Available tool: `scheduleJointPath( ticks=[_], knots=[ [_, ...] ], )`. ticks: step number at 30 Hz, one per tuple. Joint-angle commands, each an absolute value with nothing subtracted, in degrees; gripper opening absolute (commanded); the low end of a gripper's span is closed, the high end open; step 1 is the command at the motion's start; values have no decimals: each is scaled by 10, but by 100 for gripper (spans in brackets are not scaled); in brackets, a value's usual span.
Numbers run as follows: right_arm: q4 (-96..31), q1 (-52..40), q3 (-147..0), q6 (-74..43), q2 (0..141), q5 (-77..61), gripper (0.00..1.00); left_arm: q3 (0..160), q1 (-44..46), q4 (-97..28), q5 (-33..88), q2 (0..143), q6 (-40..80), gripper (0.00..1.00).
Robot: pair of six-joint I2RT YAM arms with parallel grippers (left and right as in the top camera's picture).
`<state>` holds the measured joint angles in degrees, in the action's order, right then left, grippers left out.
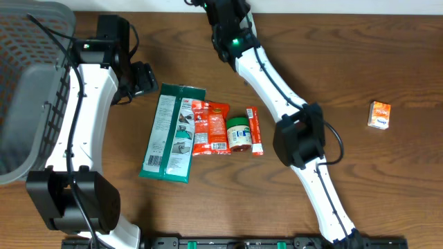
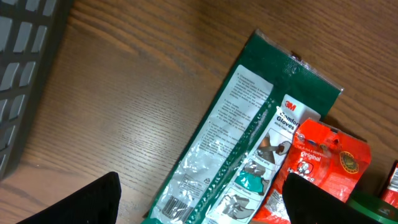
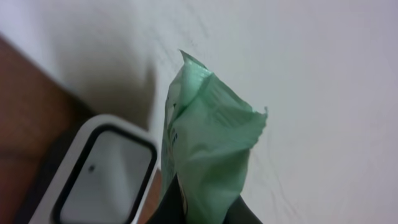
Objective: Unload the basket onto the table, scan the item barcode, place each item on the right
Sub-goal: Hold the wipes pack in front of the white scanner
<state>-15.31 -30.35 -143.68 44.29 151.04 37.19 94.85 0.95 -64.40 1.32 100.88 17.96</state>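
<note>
Evidently the scanning step itself is in hand: the right gripper (image 3: 205, 214) is clenched on a pale green packet (image 3: 208, 143), pinching its lower end so that the crimped top stands up in front of a light wall (image 3: 323, 87). Just to the packet's left in the right wrist view sits the scanner (image 3: 93, 177), its white-rimmed window facing upward, and the packet is beside that window rather than over it. No barcode shows on the visible face, so I cannot tell which side carries it. The next move probably calls for carrying the packet across the window and turning the wrist until the printed code faces the glass. The thin film could crumple and hide the code. The left gripper (image 1: 142, 78) is released, jaws wide with nothing between them, hanging over the table (image 1: 346, 55) near the top edge of a green 3M gloves pack (image 1: 172, 131). Beside that pack lie a red snack packet (image 1: 210, 126), a green-lidded jar (image 1: 239, 133) and a red stick sachet (image 1: 255, 130), likely waiting their turn.
</note>
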Motion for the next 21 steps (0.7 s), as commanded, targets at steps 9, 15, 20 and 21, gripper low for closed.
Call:
scheduleJointPath(
  ticks=[9, 15, 20, 21],
  knots=[
    [-67, -312, -1447, 519, 1558, 356, 1, 955, 9, -647, 8, 1003, 174, 84],
    [-132, -311, -1445, 482, 1559, 280, 1, 955, 9, -647, 8, 1003, 174, 84],
    [-129, -309, -1445, 505, 1560, 283, 1, 955, 9, -647, 8, 1003, 174, 84],
    [-126, -309, -1445, 519, 1560, 286, 1, 955, 9, -647, 8, 1003, 174, 84]
  ],
)
